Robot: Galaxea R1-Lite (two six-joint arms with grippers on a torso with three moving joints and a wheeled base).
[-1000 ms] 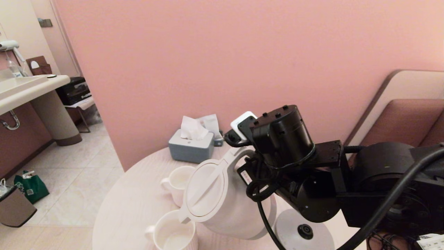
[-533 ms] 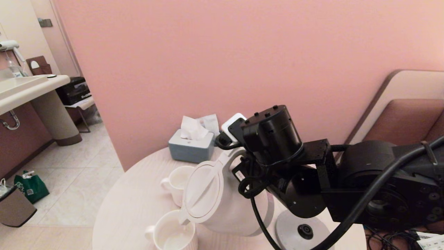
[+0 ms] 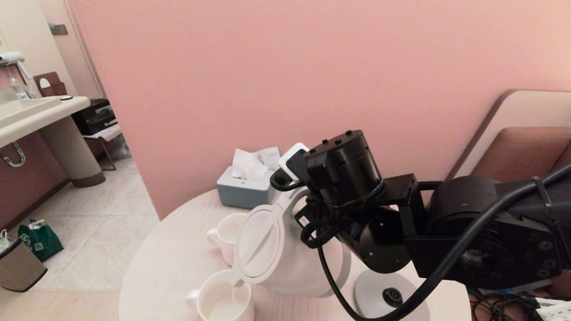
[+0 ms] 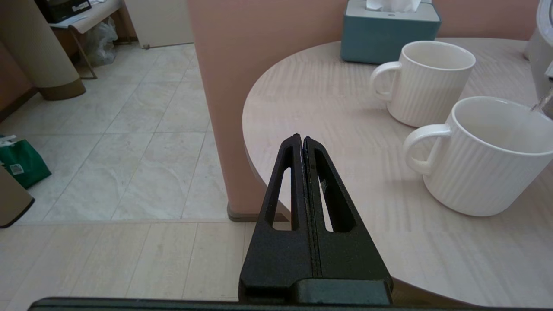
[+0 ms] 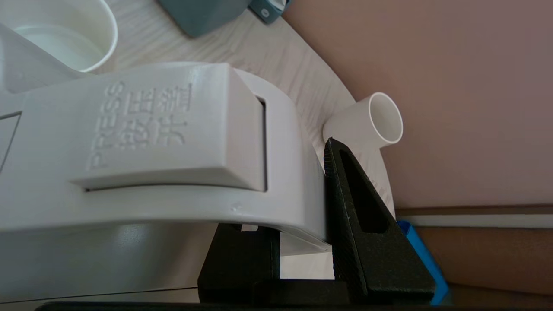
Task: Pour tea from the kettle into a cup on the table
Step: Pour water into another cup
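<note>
The white kettle (image 3: 276, 254) hangs tilted over the round pale table (image 3: 169, 263), lid facing left and spout down over the near white ribbed cup (image 3: 221, 301). A thin stream (image 4: 542, 103) runs from the spout into this cup (image 4: 488, 160). My right gripper (image 5: 285, 185) is shut on the kettle's handle (image 5: 164, 142), one finger (image 5: 345, 194) against the handle's outer side. A second ribbed cup (image 3: 227, 234) stands behind the first. My left gripper (image 4: 301, 137) is shut and empty, hovering at the table's left edge, apart from both cups.
A grey-blue tissue box (image 3: 245, 191) stands at the back of the table by the pink wall. The kettle's round base (image 3: 392, 296) lies at the right. A small white cup (image 5: 371, 125) sits near the wall. A green bag (image 3: 40, 240) and a bin (image 3: 18, 267) stand on the floor at left.
My right arm has shifted left, tipping the kettle further towards the near cup. The left gripper has not visibly moved.
</note>
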